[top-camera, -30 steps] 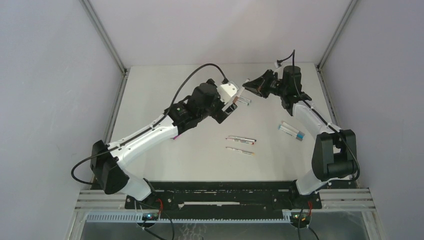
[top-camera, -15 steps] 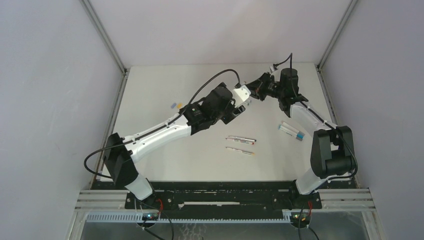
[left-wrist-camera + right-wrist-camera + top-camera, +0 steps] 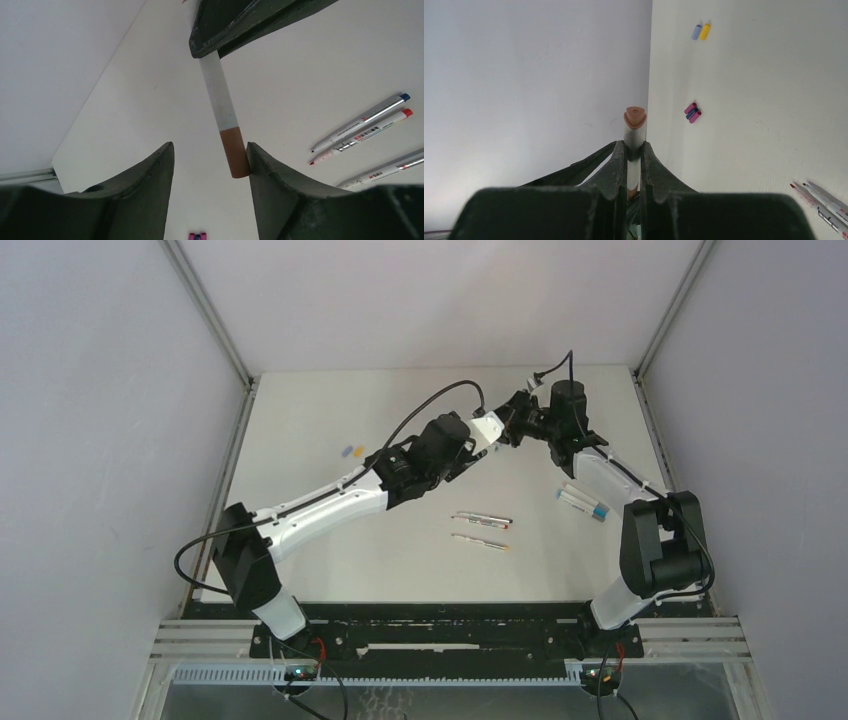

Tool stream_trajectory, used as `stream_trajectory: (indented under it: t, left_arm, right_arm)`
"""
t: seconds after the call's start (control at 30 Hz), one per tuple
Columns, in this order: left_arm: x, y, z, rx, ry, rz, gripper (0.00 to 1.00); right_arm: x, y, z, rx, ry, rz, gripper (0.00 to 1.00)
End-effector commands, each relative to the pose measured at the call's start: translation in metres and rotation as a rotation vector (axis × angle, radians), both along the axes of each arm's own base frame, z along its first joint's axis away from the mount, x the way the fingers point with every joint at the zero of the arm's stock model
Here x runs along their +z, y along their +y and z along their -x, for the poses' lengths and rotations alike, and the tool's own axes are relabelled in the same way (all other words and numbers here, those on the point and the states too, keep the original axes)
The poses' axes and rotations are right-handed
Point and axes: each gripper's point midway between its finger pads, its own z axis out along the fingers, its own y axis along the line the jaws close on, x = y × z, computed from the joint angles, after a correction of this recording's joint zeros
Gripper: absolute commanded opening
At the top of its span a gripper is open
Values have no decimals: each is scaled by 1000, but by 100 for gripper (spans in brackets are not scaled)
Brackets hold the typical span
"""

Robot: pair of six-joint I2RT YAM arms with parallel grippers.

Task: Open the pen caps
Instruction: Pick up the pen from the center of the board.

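White table (image 3: 300, 420) | right fingers (image 3: 616, 167) clamp white pen (image 3: 634, 134) | left fingers (image 3: 145, 185) parted round brown cap (image 3: 234, 152)

A slim white pen (image 3: 218, 90), stubby brown cap (image 3: 235, 152) on its end, is clamped in the right pincer (image 3: 634, 150) above the worktop (image 3: 300, 430). Other white pens (image 3: 482, 520) lie flat; blue and yellow caps (image 3: 700, 31) and magenta caps (image 3: 692, 113) lie loose, apart.

Left pincer (image 3: 208, 152) half-open, right pincer (image 3: 633, 146) tight, both arms outstretched.
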Motion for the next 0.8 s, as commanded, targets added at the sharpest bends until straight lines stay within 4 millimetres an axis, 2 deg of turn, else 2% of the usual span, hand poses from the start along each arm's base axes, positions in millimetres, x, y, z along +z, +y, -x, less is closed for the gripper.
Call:
stream_trajectory:
  t: [0.0,0.23,0.37,0.43,0.5,0.63,0.77]
  left_arm:
    - [33,-10,-7,0,-60,66,55]
    - [34,-7,-9,25,-70,63,29]
    - [35,-2,-14,66,-94,62,3]
    - [36,2,-16,90,-109,57,0]
    - [38,4,-17,100,-118,57,0]
    - [39,8,-16,104,-126,57,0]
    - [43,16,-16,90,-118,81,0]
  right_arm:
    - [20,5,6,28,-60,-28,0]
    - [20,8,9,43,-54,-32,0]
    - [21,9,11,51,-59,-33,0]
    - [22,8,12,51,-67,-29,1]
    - [24,6,12,51,-80,-23,13]
    - [31,-5,12,34,-147,15,48]
    - [33,-29,10,-7,-243,116,69]
